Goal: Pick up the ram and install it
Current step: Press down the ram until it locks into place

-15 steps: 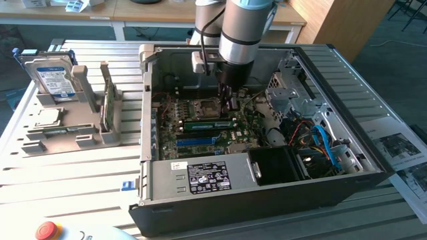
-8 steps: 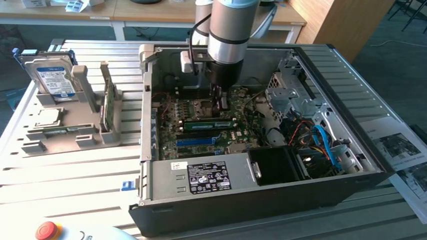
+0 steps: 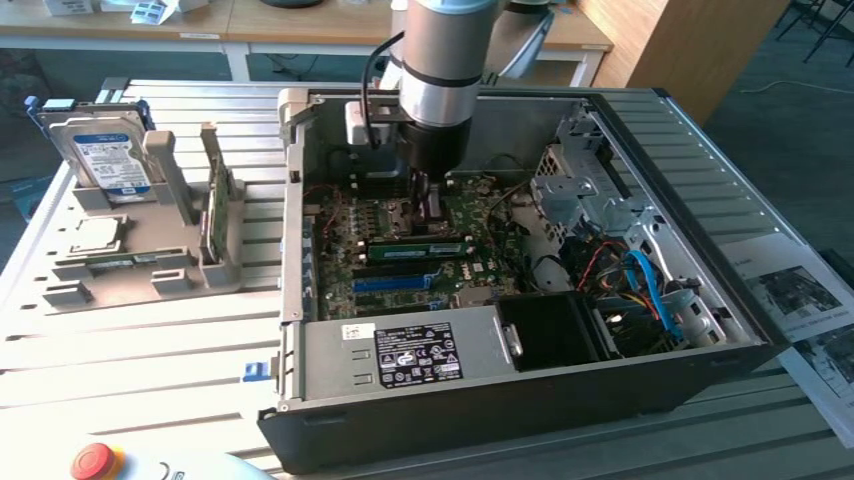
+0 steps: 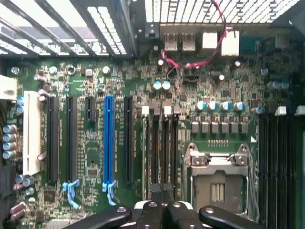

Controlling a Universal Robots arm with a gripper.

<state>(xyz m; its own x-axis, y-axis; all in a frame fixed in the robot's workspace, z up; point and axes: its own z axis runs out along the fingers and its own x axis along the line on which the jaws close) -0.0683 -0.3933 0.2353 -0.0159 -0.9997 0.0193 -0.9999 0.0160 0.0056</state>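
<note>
— How is the gripper (image 3: 427, 208) held, and is something carried in it?

— Its fingers are pressed together, and nothing is seen between them. In the exterior view it is lowered into the open computer case (image 3: 534, 405), with the tips just above the motherboard (image 3: 474, 215). Whether the board is touched cannot be told. In the wrist view the closed tips (image 4: 162, 193) are seen over the narrow black memory slots (image 4: 159, 152), between the blue expansion slot (image 4: 108, 138) and the processor socket (image 4: 217, 176).

— What is kept in the containers?

— In the case the motherboard, a power supply (image 3: 400, 352) with a label and a bundle of blue cables (image 3: 647, 285) are found. Outside, to the exterior view's left, a grey holder (image 3: 134, 272) is placed on the table. A hard drive (image 3: 100, 155) is stood upright in it, a processor chip (image 3: 96, 235) is laid flat, and a thin green board (image 3: 211, 215) is set on edge; what kind of board it is cannot be told.

— And where is the ram (image 3: 424, 246)?

— It is seen as a long green stick lying along a slot on the motherboard, inside the case. It is just beside the gripper's tips, on the side of the power supply, and it is not gripped.
</note>
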